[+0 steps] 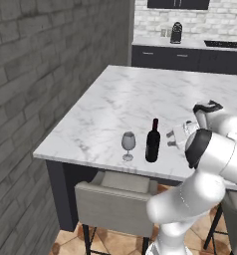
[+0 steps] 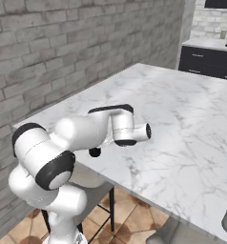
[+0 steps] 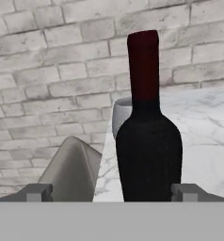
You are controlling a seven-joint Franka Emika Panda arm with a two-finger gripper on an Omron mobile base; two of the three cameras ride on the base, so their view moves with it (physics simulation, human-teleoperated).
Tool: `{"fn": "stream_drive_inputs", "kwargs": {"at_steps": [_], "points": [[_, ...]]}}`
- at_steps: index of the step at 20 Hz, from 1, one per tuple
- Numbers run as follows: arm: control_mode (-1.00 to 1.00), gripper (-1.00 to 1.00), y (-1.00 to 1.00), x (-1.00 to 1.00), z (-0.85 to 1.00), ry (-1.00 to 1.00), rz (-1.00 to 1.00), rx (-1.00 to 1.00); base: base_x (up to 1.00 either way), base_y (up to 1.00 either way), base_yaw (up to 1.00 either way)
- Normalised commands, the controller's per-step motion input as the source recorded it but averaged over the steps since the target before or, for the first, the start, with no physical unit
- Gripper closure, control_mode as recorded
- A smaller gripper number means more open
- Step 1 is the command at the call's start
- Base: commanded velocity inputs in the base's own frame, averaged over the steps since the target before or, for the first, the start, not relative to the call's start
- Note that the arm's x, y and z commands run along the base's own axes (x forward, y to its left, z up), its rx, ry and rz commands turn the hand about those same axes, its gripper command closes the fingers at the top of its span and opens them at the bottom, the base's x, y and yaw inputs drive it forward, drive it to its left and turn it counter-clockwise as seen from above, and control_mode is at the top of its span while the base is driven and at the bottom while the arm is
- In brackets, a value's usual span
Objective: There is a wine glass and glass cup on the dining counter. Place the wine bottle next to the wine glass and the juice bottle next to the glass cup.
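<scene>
The wine bottle (image 1: 152, 142) is seen standing upright near the front edge of the white marble tabletop (image 1: 125, 94), just beside the wine glass (image 1: 128, 145), which stands to its left. The end effector (image 3: 112, 192) is held level just to the right of the bottle, jaws fully apart and nothing gripped; in the hand view a fingertip (image 3: 38, 192) is seen at either side of the bottle's base. A grey chair (image 1: 115, 201) is tucked under the tabletop edge.

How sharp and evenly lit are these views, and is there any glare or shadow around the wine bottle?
Left base view: soft, even light, no glare; the wine bottle and wine glass cast almost no shadow on the counter. Hand view: the bottle is close and soft-edged, its body nearly featureless black, with the glass blurry behind it. Right base view: flat light on the marble, slightly coarse.
</scene>
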Motion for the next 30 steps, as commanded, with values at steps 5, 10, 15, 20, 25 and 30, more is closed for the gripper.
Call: {"fn": "stream_drive_inputs", "kwargs": {"at_steps": [5,10,15,20,25,30], "points": [[-1.00,-1.00,-0.02,-0.44,0.34,0.14,-0.26,-0.01,0.00,0.00,0.00],[-1.00,-1.00,-0.02,-0.44,0.29,0.12,-0.31,-0.09,0.00,0.00,0.00],[-1.00,-1.00,0.00,-0.39,0.44,0.12,-0.15,-0.19,0.00,0.00,0.00],[-1.00,-1.00,0.03,-0.49,0.43,0.18,-0.06,-0.12,0.00,0.00,0.00],[-1.00,-1.00,0.03,-0.53,0.29,0.10,-0.13,-0.13,0.00,0.00,0.00],[-1.00,-1.00,0.09,-0.60,0.15,0.00,-0.19,-0.21,0.00,0.00,0.00]]}}
